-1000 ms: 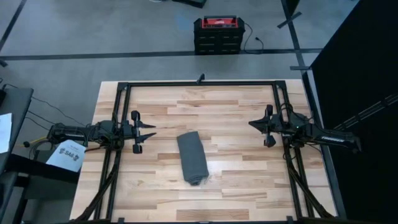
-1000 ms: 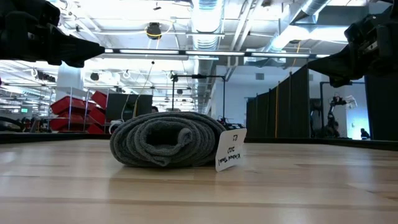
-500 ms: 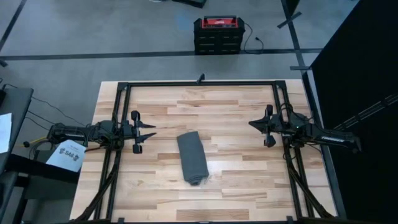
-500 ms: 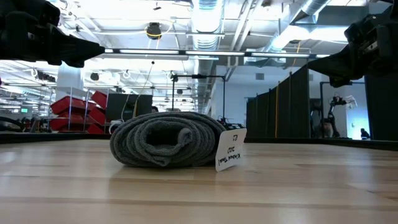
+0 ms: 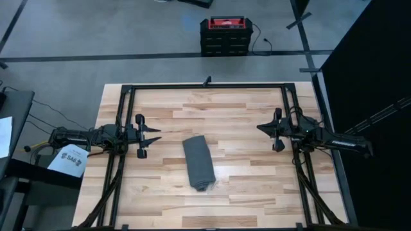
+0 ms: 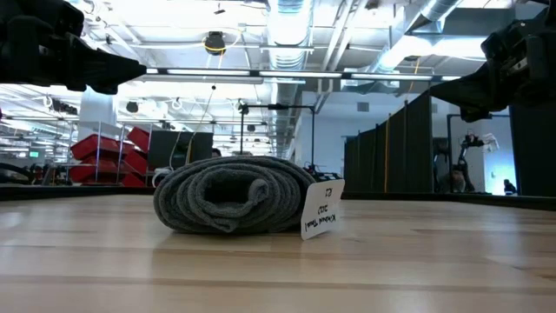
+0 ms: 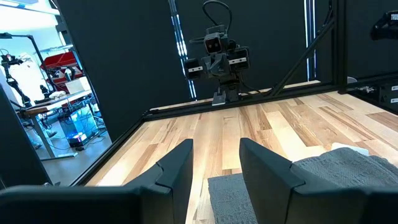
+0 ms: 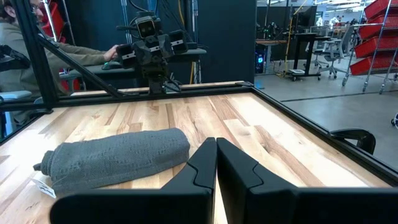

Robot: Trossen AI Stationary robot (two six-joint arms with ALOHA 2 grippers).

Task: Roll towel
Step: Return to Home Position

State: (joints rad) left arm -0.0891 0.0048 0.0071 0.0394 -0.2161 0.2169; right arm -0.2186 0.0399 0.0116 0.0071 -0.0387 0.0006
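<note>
Towel sits rolled mid-table; it looks soft and light, best pinched across the roll. Left gripper gapes; right gripper is clenched, empty.

Counted one towel, carrying one white tag. One counter. Two arms, so two grippers: left gripper and right gripper. One red-and-black box sat on the floor. Two white sheets. One person showed.
</note>
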